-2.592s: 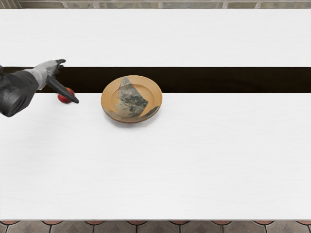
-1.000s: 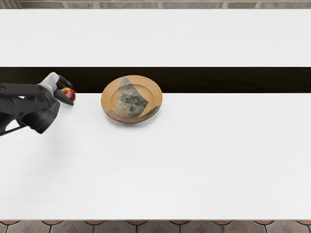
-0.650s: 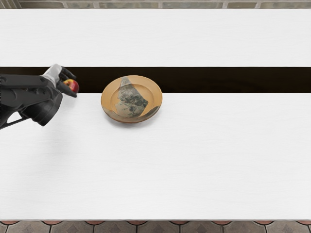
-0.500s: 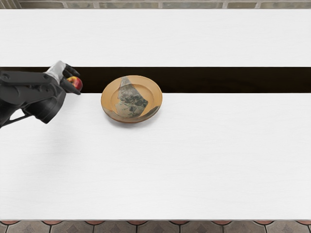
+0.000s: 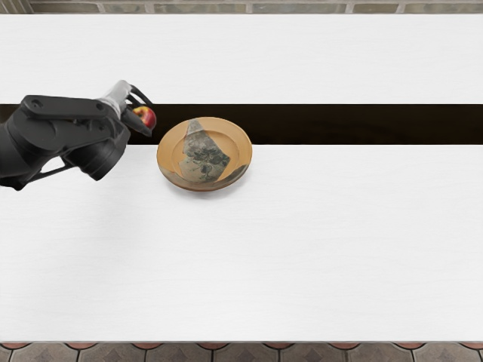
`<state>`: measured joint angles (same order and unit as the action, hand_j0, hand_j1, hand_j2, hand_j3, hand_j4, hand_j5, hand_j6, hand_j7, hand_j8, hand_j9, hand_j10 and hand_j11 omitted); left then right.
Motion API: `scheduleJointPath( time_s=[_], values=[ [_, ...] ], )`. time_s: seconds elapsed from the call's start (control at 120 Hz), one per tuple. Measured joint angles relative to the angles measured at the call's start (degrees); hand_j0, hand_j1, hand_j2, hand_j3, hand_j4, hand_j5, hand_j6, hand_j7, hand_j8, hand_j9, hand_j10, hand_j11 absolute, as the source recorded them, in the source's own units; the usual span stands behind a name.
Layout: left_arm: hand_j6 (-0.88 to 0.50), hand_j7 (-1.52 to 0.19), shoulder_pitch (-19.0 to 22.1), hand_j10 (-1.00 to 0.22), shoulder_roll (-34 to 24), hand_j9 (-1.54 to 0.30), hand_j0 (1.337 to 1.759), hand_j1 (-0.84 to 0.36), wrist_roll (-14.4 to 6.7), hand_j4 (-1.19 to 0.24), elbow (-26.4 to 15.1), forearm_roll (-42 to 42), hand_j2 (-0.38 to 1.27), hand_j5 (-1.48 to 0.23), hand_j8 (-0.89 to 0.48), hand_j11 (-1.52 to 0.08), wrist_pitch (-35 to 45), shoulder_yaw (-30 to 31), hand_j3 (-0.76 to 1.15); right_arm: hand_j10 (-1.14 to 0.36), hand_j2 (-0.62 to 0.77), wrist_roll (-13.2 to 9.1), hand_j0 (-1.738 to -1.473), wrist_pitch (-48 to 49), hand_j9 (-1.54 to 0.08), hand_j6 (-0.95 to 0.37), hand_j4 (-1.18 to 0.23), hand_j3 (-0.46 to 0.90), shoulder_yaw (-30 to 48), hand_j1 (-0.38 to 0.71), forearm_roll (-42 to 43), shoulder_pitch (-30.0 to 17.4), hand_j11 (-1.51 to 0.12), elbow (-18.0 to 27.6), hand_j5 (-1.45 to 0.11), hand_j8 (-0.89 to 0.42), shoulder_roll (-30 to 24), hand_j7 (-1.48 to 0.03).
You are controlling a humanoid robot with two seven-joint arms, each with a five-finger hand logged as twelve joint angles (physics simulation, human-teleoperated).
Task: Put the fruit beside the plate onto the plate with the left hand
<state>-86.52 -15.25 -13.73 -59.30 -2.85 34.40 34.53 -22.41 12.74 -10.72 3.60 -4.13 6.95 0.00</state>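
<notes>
**Fruit held just left of the plate, not on it**

The fruit, small, red with a yellow patch, sits in the grip of the left robot hand. It shows against the dark gap at the back edge of the bench. It is just beside the upper left rim of the plate and apart from it, not over the plate's middle. The robot hand is pinching the fruit: its dark fingers curl round it from above and below. The bulky black arm comes in from the left edge, over the bench's near surface. The orange-brown plate, with a grey-green pattern in its middle, rests on the white bench at the gap's edge.
</notes>
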Motion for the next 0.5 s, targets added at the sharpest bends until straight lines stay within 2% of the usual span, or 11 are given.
scheduleJointPath(
  time_s=[0.5],
  values=[
    [-0.48, -0.79, -1.19, -0.59, 6.71, -0.78, 1.657, -0.26, -0.80, -0.58, 0.04, 1.16, 0.25, -0.80, -0.52, -0.78, 0.07, 0.00, 0.00, 0.00, 0.00, 0.00, -1.658, 0.00, 0.00, 0.00, 0.00, 0.00, 0.00, -0.35, 0.00, 0.00, 0.00, 0.02, 0.00, 0.00, 0.00, 0.00]
  ],
)
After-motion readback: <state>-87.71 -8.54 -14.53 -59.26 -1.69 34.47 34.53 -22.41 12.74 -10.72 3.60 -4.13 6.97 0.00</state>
